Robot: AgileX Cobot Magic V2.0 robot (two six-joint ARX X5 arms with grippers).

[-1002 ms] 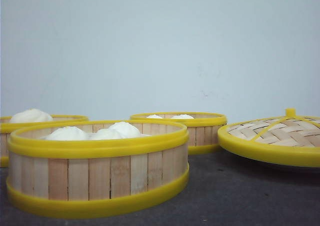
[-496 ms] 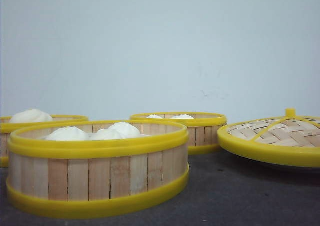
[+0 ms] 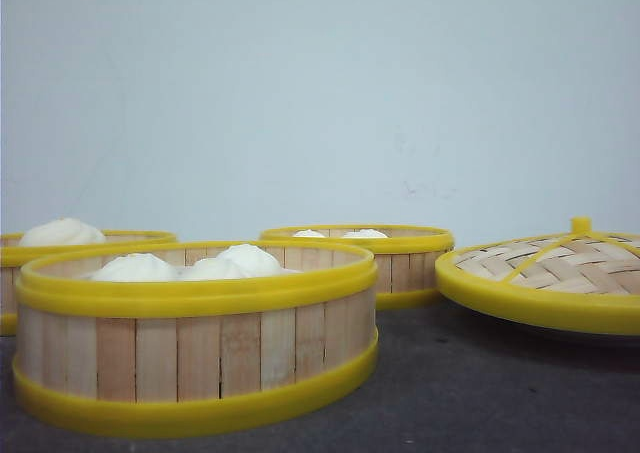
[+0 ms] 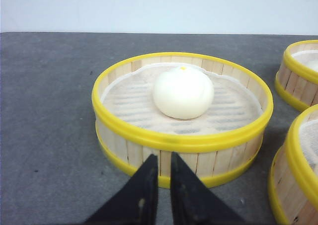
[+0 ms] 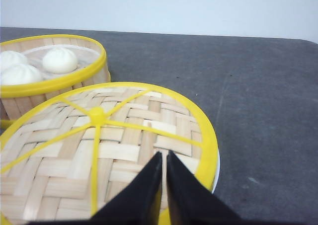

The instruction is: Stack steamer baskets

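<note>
Three unstacked steamer baskets: nearest (image 3: 195, 338) holds three buns (image 3: 190, 264); woven lid (image 3: 470, 393) at 3 o'clock. Left gripper (image 4: 164, 173) and right gripper (image 5: 163, 168) jaws are pressed nearly together.

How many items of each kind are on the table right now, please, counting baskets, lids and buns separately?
Steamer baskets: 3 (near, left, far)
Woven lid: 1
Buns that show: 7; 3 in the near basket, 1 in the left basket, 3 in the far basket
Total: 11 items
</note>
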